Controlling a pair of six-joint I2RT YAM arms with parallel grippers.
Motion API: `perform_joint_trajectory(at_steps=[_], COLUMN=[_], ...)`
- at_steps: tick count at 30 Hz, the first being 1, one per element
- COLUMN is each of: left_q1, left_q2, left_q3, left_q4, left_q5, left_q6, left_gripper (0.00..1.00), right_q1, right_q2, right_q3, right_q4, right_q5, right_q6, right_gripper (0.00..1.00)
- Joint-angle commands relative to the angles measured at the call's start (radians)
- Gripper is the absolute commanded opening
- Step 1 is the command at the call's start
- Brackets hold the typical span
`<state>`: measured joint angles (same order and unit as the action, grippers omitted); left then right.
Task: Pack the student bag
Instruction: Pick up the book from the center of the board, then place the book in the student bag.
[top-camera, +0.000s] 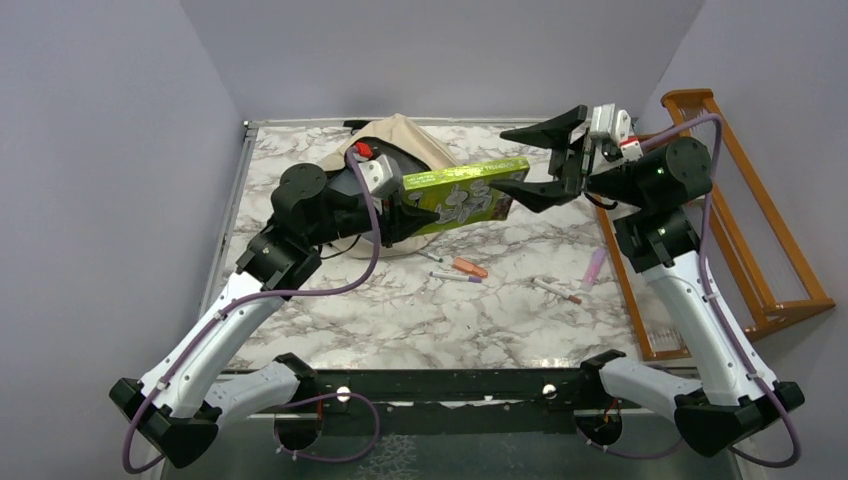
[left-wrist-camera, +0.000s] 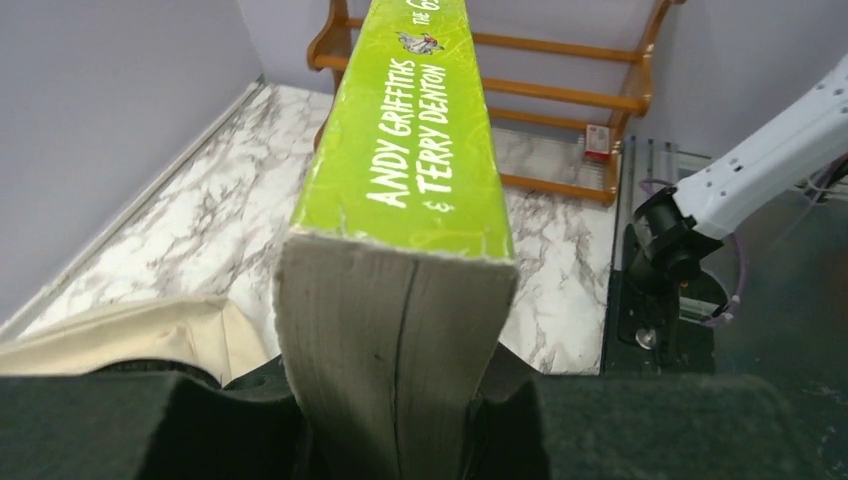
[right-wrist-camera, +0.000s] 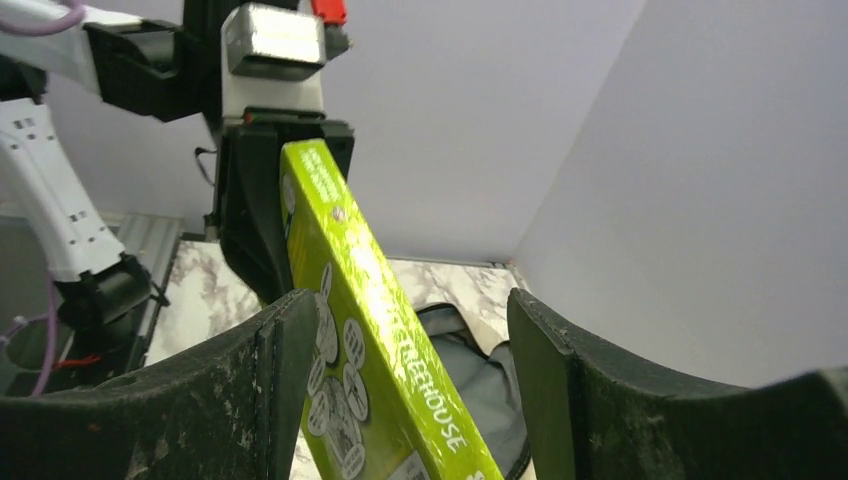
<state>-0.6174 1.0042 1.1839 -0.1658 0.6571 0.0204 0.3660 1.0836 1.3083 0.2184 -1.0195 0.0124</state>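
My left gripper (top-camera: 402, 200) is shut on the end of a thick lime-green book (top-camera: 465, 193) and holds it in the air, spine up. In the left wrist view the book (left-wrist-camera: 420, 150) stands clamped between the jaws of that gripper (left-wrist-camera: 395, 420). My right gripper (top-camera: 500, 160) is open, its jaws wide on either side of the book's other end. In the right wrist view the book (right-wrist-camera: 370, 330) runs between the fingers (right-wrist-camera: 290, 380) without a grip. The beige student bag (top-camera: 410, 135) lies behind and under the book, its grey lining (right-wrist-camera: 485, 385) showing.
An orange marker (top-camera: 470, 267), a purple pen (top-camera: 455, 277), another pen (top-camera: 557, 291) and a pink item (top-camera: 594, 267) lie on the marble table. A wooden rack (top-camera: 760, 230) stands along the right edge; it also shows in the left wrist view (left-wrist-camera: 560, 90).
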Motion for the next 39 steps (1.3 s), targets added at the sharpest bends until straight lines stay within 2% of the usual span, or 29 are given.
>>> perform_joint_trajectory(at_steps=[1, 5, 8, 11, 16, 18, 21, 25, 30, 34, 39], left_q1=[-0.005, 0.000, 0.028, 0.092, 0.313, 0.365, 0.397, 0.459, 0.479, 0.481, 0.481], left_q2=[-0.012, -0.006, 0.002, 0.011, 0.049, 0.058, 0.063, 0.048, 0.018, -0.016, -0.064], left_q3=[-0.054, -0.124, -0.163, -0.186, -0.192, -0.191, -0.174, -0.152, -0.094, -0.070, -0.083], left_q4=[0.009, 0.011, 0.015, 0.017, 0.000, -0.004, -0.038, -0.107, -0.189, -0.235, -0.242], left_q5=[-0.198, -0.388, -0.474, -0.489, -0.401, -0.376, -0.410, -0.543, -0.765, -0.888, -0.915], left_q6=[0.027, -0.003, -0.063, -0.124, -0.231, -0.261, -0.287, -0.333, -0.342, -0.321, -0.313], left_gripper=[0.00, 0.00, 0.00, 0.00, 0.00, 0.00, 0.00, 0.00, 0.00, 0.00, 0.00], right_q1=[0.004, 0.004, 0.004, 0.004, 0.012, 0.042, 0.101, 0.181, 0.277, 0.344, 0.389], right_q2=[0.000, 0.026, 0.055, 0.114, 0.271, 0.345, 0.463, 0.627, 0.818, 0.963, 1.138], right_q3=[-0.014, -0.020, -0.020, 0.003, 0.104, 0.145, 0.238, 0.366, 0.512, 0.636, 0.791], right_q4=[-0.102, -0.132, -0.156, -0.208, -0.339, -0.373, -0.457, -0.541, -0.596, -0.627, -0.664], right_q5=[0.184, 0.311, 0.419, 0.509, 0.546, 0.587, 0.653, 0.729, 0.794, 0.856, 0.917], right_q6=[-0.074, -0.067, -0.042, -0.017, 0.019, 0.014, -0.003, -0.050, -0.101, -0.142, -0.180], right_gripper=[0.73, 0.73, 0.72, 0.71, 0.64, 0.63, 0.63, 0.63, 0.63, 0.63, 0.63])
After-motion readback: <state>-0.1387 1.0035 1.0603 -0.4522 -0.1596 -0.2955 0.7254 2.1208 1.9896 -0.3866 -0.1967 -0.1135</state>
